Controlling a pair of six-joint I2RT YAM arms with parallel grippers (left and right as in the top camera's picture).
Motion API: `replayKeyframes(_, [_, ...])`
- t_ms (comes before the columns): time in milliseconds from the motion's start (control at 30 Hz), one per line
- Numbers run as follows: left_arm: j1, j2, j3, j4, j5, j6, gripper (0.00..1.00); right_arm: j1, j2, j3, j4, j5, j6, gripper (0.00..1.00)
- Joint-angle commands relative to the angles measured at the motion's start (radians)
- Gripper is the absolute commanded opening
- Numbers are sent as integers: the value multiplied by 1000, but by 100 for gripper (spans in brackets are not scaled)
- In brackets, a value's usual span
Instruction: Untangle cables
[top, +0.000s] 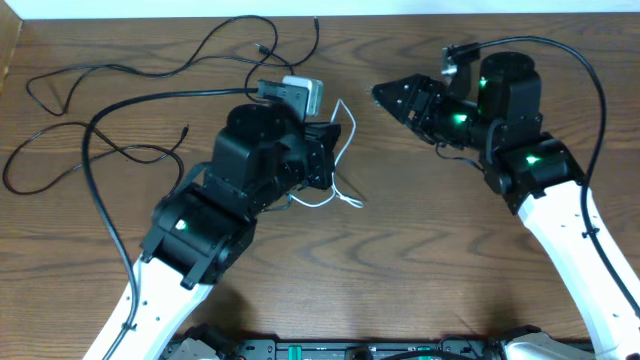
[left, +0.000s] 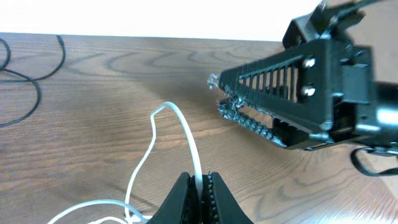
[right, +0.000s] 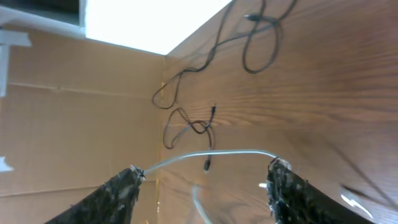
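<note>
the table (top: 420, 270) is dark brown wood with a bold, wavy grain. two thin black cables (top: 110, 67) lie flat on its far left part in loose, wandering loops that cross one another here and there, their small plugs resting on the wood. nearer the middle lies a white cable (top: 350, 201). only its lower stretch and one end touch the surface, and the rest rises off the wood in a narrow loop, well apart from the black ones.

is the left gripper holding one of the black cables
No, the left wrist view shows the left gripper shut on the white cable, which runs up from between its fingers.
</note>
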Motion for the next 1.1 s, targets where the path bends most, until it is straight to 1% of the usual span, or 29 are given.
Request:
replayKeyframes(0, [-1, -38, 18, -8, -18, -54, 7, -13, -17, 11, -33, 21, -103, 75])
replayKeyframes(100, [-1, -65, 18, -37, -38, -64, 7, -13, -17, 11, -90, 70, -137, 80])
replayKeyframes(133, [-1, -84, 18, -73, -108, -119, 7, -13, -17, 11, -129, 108, -137, 82])
replayKeyframes(167, [-1, -107, 18, -120, -189, -199, 7, -13, -17, 11, -164, 152, -137, 83])
replayKeyframes(233, [-1, -134, 18, -160, -254, -274, 8, -12, -17, 11, -192, 196, -137, 86])
replayKeyframes(300, [-1, -157, 18, -189, -306, -329, 7, -12, -17, 11, -206, 224, -137, 87])
replayKeyframes(433, [0, -212, 18, -304, -545, -459, 8, -12, -17, 11, -217, 236, -137, 88])
replayKeyframes(533, [30, -239, 18, -398, -678, -549, 8, -12, -17, 11, -225, 236, -137, 88])
replayKeyframes(633, [88, -242, 18, -435, -714, -552, 7, -12, -17, 11, -232, 237, -137, 89])
replayKeyframes(800, [251, -238, 18, -472, -716, -551, 7, -12, -17, 11, -242, 240, -137, 89])
replayKeyframes(900, [384, -234, 18, -486, -712, -551, 8, -12, -17, 11, -247, 240, -138, 89])
replayKeyframes(1067, [544, -217, 16, -509, -674, -552, 8, -12, -17, 11, -247, 243, -159, 90])
